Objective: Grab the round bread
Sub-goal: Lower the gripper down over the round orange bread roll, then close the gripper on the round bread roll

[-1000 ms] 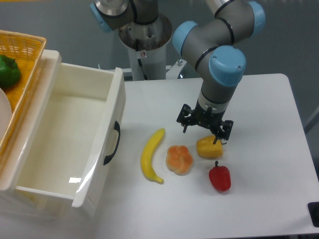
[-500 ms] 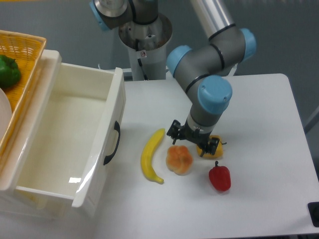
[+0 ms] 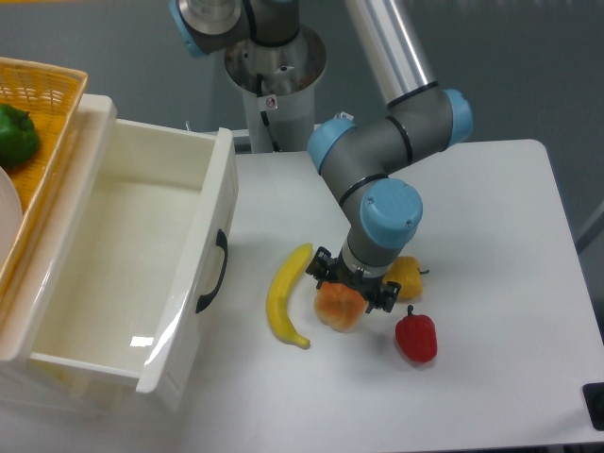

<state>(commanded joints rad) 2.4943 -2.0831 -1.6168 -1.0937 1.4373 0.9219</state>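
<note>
The round bread (image 3: 337,310) is an orange and cream lobed bun lying on the white table (image 3: 491,226), between a banana and two peppers. My gripper (image 3: 353,286) hangs directly over its top and hides only its upper edge. The black fingers stand open, one at the bun's left rim and one at its right, and I cannot tell whether they touch it. The bun still rests on the table.
A yellow banana (image 3: 287,295) lies just left of the bun. A yellow bell pepper (image 3: 406,276) sits right behind the gripper and a red bell pepper (image 3: 416,337) in front right. An open white drawer (image 3: 132,264) and a wicker basket (image 3: 38,104) stand at the left.
The gripper has moved left and down from over the yellow pepper to over the round bread, now straddling its top. The objects on the table have not shifted.
</note>
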